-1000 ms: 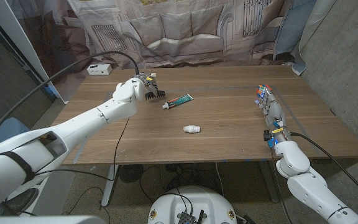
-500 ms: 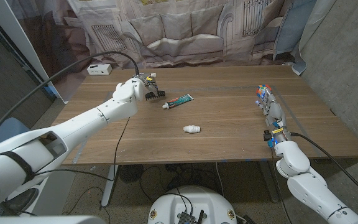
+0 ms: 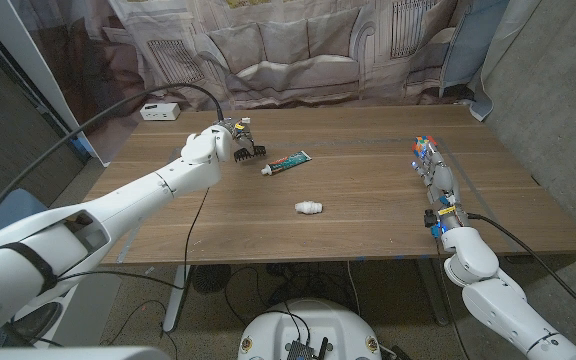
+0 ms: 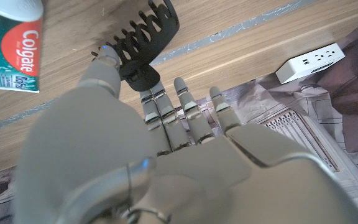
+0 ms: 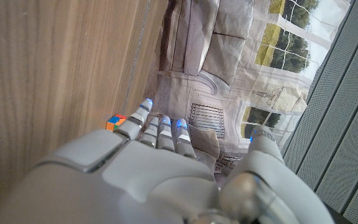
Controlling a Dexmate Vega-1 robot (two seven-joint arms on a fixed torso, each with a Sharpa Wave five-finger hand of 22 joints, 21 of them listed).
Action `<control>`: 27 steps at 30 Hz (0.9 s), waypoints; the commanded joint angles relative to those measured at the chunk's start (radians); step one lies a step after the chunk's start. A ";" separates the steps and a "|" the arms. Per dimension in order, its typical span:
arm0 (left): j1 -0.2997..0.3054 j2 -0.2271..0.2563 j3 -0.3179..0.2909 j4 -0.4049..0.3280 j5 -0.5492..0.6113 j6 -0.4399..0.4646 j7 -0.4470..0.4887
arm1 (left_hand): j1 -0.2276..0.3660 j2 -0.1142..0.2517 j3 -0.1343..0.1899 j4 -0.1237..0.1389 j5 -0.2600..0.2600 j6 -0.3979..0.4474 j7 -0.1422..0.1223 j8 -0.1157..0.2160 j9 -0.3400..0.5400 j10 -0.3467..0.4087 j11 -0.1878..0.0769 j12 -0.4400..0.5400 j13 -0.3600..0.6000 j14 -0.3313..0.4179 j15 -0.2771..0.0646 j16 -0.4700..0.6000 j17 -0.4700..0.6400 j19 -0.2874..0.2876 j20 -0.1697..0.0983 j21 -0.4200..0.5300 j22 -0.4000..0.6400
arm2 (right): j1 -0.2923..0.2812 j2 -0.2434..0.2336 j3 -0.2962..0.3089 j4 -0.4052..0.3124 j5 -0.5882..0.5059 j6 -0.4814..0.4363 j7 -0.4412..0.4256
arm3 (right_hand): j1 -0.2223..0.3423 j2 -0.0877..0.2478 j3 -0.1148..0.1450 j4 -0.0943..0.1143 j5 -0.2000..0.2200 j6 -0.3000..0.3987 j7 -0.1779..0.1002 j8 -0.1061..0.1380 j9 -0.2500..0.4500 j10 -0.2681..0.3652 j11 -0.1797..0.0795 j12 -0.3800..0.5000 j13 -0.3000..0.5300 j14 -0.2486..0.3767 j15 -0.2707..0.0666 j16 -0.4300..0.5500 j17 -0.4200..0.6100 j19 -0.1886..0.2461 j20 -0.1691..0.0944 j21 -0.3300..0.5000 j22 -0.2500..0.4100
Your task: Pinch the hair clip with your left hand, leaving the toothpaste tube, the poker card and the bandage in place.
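My left hand (image 3: 218,146) is over the table's far left part and pinches the black toothed hair clip (image 3: 249,150) between thumb and fingers. In the left wrist view the hair clip (image 4: 143,42) sticks out past the fingertips (image 4: 108,60) of my left hand (image 4: 135,155), over the wood. The green and white toothpaste tube (image 3: 286,162) lies just right of the clip; its red Colgate end (image 4: 11,40) is close to the thumb. A white bandage roll (image 3: 308,207) lies mid-table. My right hand (image 3: 438,178) stands on its edge near the right side, fingers straight, holding nothing.
A white power strip (image 3: 158,111) sits at the table's far left corner, also seen as the white power strip (image 4: 309,60) in the left wrist view. A small coloured cube (image 5: 114,122) lies by the fingertips of my right hand (image 5: 148,174). A printed sofa curtain hangs behind the table.
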 commanded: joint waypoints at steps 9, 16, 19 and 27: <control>-0.024 -0.013 0.024 0.050 -0.006 -0.012 -0.021 | -0.007 0.003 0.001 0.004 0.009 -0.008 -0.004 -0.002 -0.001 -0.006 0.002 0.002 -0.002 -0.015 -0.041 0.000 0.003 -0.006 -0.003 0.001 0.001 | 0.012 -0.007 -0.008 0.000 -0.004 -0.015 0.005 | 0.013 -0.002 -0.004 -0.002 -0.001 0.009 -0.002 -0.001 0.005 0.004 0.004 -0.002 0.002 0.005 0.001 -0.006 0.004 0.002 0.000 -0.003 0.003; -0.031 -0.019 0.031 0.068 -0.011 -0.015 -0.024 | -0.010 0.003 0.001 0.004 0.009 -0.012 -0.001 -0.003 -0.002 -0.009 0.004 0.002 -0.003 -0.016 -0.039 0.001 0.003 -0.008 -0.003 0.001 0.001 | 0.017 -0.008 -0.009 -0.002 0.004 -0.027 0.004 | 0.013 -0.002 -0.005 -0.002 -0.001 0.009 -0.002 -0.001 0.005 0.004 0.006 -0.002 0.002 0.006 0.002 -0.005 0.004 0.002 0.000 -0.003 0.003; -0.033 -0.022 0.036 0.073 -0.010 -0.018 -0.023 | -0.011 0.004 0.002 0.004 0.009 -0.011 -0.002 -0.003 -0.003 -0.009 0.002 0.003 -0.003 -0.017 -0.038 0.001 0.003 -0.008 -0.003 0.001 0.001 | 0.020 -0.008 -0.011 0.006 0.002 -0.022 0.006 | 0.013 -0.002 -0.005 -0.002 -0.001 0.009 -0.002 -0.001 0.005 0.004 0.005 -0.002 0.002 0.005 0.001 -0.005 0.004 0.002 0.000 -0.003 0.003; -0.045 -0.032 0.046 0.096 -0.013 -0.021 -0.030 | -0.012 0.005 0.004 0.003 0.010 -0.013 -0.002 -0.003 -0.004 -0.011 0.003 0.004 -0.005 -0.017 -0.038 0.002 0.003 -0.008 -0.003 0.002 0.001 | 0.027 -0.006 -0.012 0.013 0.011 -0.030 0.005 | 0.013 -0.002 -0.005 -0.002 -0.001 0.009 -0.002 -0.001 0.005 0.005 0.004 -0.002 0.002 0.005 0.001 -0.006 0.004 0.001 -0.001 -0.003 0.003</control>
